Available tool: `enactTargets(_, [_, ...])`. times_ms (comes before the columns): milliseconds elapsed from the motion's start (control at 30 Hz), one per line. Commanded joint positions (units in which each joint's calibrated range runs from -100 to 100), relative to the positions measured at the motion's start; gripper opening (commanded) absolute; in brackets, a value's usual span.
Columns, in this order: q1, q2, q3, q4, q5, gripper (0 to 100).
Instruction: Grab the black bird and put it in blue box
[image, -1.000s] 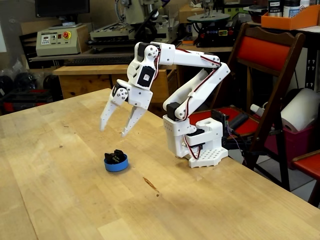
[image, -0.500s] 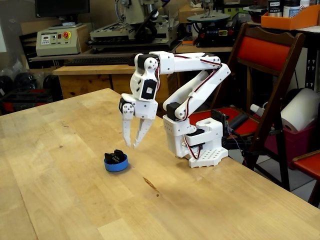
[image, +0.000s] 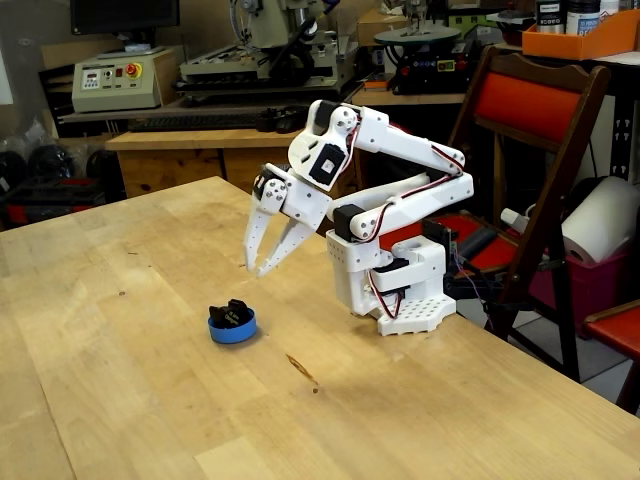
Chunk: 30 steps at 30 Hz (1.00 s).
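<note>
Fixed view: a pale wooden table (image: 130, 400) fills the lower left, its top bare apart from the arm, the blue box with the bird and a few dark marks. Taking the blue box (image: 232, 326) as the landmark, the white arm (image: 400, 200) stands to the right of it and farther back, its base (image: 400, 290) near the table's far edge. The arm is folded, with the upper links rising from the base and bending back toward the box side. A red folding chair (image: 540, 110) stands beyond the base, off the table, and a workbench with machines (image: 120, 80) runs along the back.

The gripper (image: 256, 269) hangs in the air above the box and a little to the right of it, well clear of it and of the table. It is tilted, its tips pointing down and to the left. The two fingers are spread to a narrow V with a visible gap between the tips, and nothing is held between them.

The box is a small, shallow round dish resting flat on the table, well apart from the base. The bird (image: 234, 312) sits inside it, a small glossy black shape rising above the rim. Its beak and belly are too small to make out. Just right of the box and nearer the camera lies a short brown streak (image: 301, 368) on the wood.
</note>
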<state>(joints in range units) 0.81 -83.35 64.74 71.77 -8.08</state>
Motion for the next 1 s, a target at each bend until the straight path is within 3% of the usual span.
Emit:
enactTargets(0, [-0.44, -1.25, 1.55, -0.47, 0.20, 4])
enactTargets(967, [-0.88, -1.85, 13.14, -2.68, 0.24, 4])
